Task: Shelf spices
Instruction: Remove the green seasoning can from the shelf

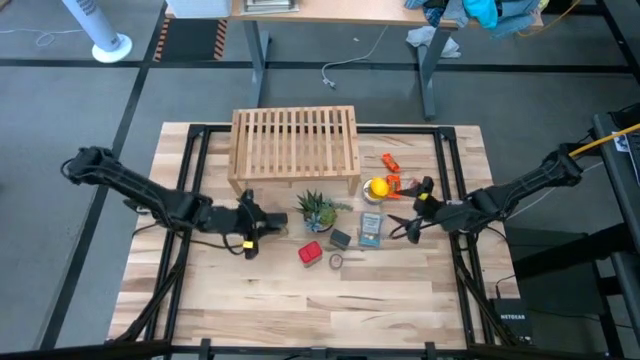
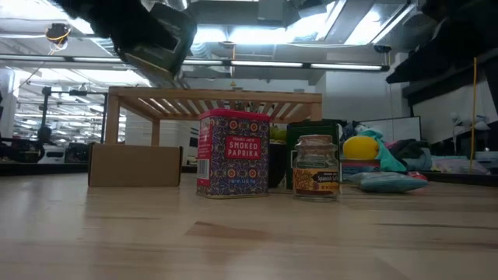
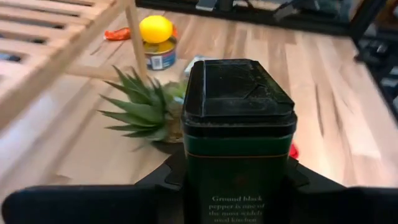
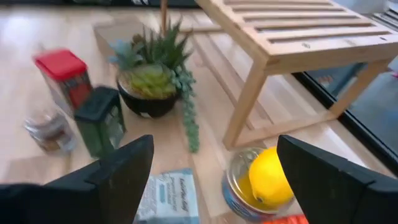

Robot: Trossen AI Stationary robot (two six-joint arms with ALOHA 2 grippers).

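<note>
Gripping a dark pepper tin (image 3: pixel 239 137) between the two fingers of the left hand (image 1: pixel 258 226), closed on the tin's sides, lid end pointing away from the wrist. Held up off the table (image 1: pixel 210 300), tilted, higher than the shelf top in the low view. Placed, from above, at 9 o'clock of the potted plant (image 1: pixel 318 210) and at about 7 o'clock of the shelf (image 1: pixel 295 150), close to its near left leg but not over the slats.

Standing on the table, at 6 o'clock of the plant: a red paprika tin (image 1: pixel 310 252), upright. Just beside it at 2 o'clock, a second dark tin (image 1: pixel 340 239), also upright. At 4 o'clock of the red tin, near it, a small jar (image 1: pixel 335 262) with a label, upright in the low view. None of these three on the shelf; nothing seen on the slatted top.

Hovering at 3 o'clock of the flat blue packet (image 1: pixel 371 230), the right hand (image 1: pixel 400 225), fingers spread wide with nothing between them, pointed toward the packet and the plant. At 12 o'clock of the packet, a lemon (image 1: pixel 377 188) sitting in a small tin can, with orange pieces (image 1: pixel 392 172) between 12 and 2 o'clock of it. Showing in the low view at the shelf's left end, a brown cardboard box (image 2: pixel 135 165).
</note>
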